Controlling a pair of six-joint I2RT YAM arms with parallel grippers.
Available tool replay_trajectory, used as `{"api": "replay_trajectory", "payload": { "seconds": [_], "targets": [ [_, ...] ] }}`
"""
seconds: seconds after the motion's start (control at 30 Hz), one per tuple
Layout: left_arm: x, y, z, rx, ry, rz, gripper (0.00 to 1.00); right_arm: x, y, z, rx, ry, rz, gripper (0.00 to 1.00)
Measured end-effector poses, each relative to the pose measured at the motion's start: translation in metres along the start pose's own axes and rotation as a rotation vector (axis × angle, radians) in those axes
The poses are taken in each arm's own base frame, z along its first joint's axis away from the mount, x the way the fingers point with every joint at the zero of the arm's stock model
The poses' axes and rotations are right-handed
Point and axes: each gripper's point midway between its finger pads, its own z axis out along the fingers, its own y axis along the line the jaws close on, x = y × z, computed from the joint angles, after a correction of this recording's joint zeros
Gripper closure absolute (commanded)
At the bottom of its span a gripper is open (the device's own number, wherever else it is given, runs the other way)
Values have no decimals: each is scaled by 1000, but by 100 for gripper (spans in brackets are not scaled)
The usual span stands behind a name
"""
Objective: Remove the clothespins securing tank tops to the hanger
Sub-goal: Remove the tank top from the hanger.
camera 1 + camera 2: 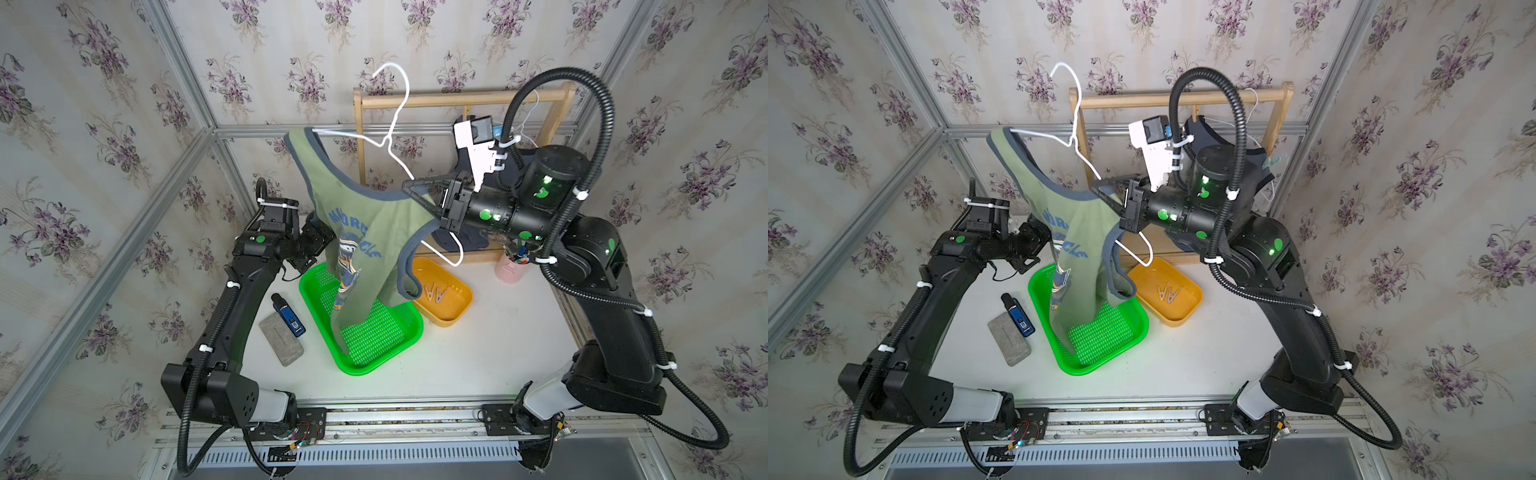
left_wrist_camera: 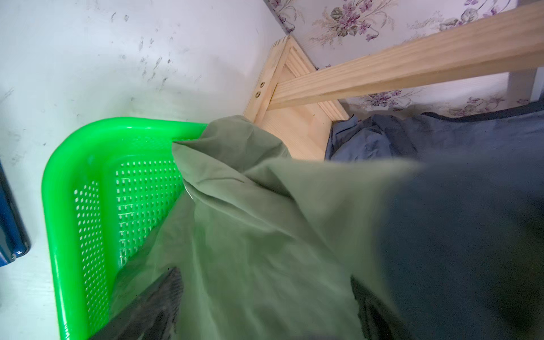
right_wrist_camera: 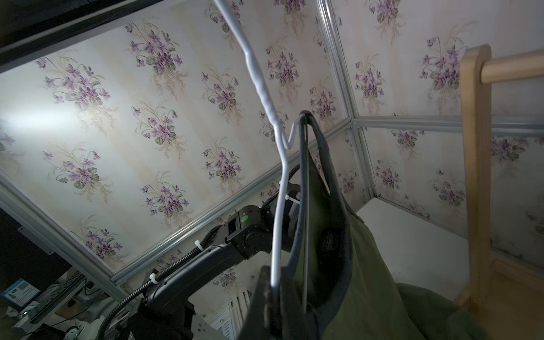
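Above the perforated green plastic basket (image 1: 374, 336), my right arm reaches out level, its pincer (image 1: 411, 188) clenched on the thin white wire hanger (image 3: 265, 98) at the shoulder of the olive top (image 1: 365, 232). That soft, creased top hangs askew. One navy-edged strap is hooked over the wire's far end and the other droops in a loose loop, while the hem reaches down into the basket. My left arm sits low, elbow bent, its pincer (image 2: 265, 279) released behind the cloth, with dark ribbed fingers (image 2: 164, 288) spread wide and fabric draped between them. Just beside the basket on the white table (image 1: 498, 345), a glossy orange tray (image 1: 461, 303) holds tan wooden clothespins (image 1: 435, 295). Behind my right arm the blue top (image 2: 379, 141) hangs on the pale wooden rack (image 1: 457, 99), with a mint clothespin (image 1: 1272, 160) at its shoulder.
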Motion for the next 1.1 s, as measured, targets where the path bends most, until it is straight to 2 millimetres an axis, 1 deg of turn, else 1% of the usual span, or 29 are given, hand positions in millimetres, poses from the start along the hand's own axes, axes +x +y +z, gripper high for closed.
{"api": "replay_trajectory", "payload": {
  "seconds": [0.07, 0.13, 0.2, 0.3, 0.4, 0.47, 0.5, 0.63, 0.8, 0.87, 0.93, 0.97, 1.0, 1.1],
  "targets": [
    [1, 2, -7, 3, -18, 2, 8, 24, -13, 0, 32, 50, 16, 100],
    [1, 5, -10, 1, -28, 1, 8, 46, -22, -1, 48, 87, 31, 100],
    [-1, 8, -12, -11, -44, -3, 8, 72, -33, -2, 63, 129, 50, 100],
    [-3, 8, -16, -8, -58, -2, 8, 109, -48, -1, 75, 194, 91, 100],
    [-6, 6, -19, -11, -71, -1, 6, 136, -59, 2, 79, 245, 119, 100],
    [-9, 2, -20, -8, -77, 1, 1, 150, -64, 4, 77, 263, 131, 100],
    [-10, 0, -20, -5, -79, 3, 1, 157, -67, 4, 77, 275, 139, 100],
    [-12, -1, -13, -12, -61, 1, 1, 175, -72, 7, 71, 312, 157, 100],
    [-9, 0, -6, -28, -36, -5, 1, 177, -70, 10, 49, 312, 152, 100],
    [-9, -2, -5, -25, -32, -4, 4, 178, -71, 10, 47, 313, 152, 100],
    [-7, -4, -5, -20, -25, -7, 11, 181, -72, 11, 45, 320, 155, 100],
    [-5, -5, -5, -17, -18, -10, 18, 182, -72, 12, 45, 323, 156, 100],
    [-3, -5, -2, -19, -9, -14, 24, 182, -72, 13, 41, 323, 153, 100],
    [3, -3, 11, -36, 24, -25, 36, 185, -74, 16, 43, 328, 153, 100]
  ]
}}
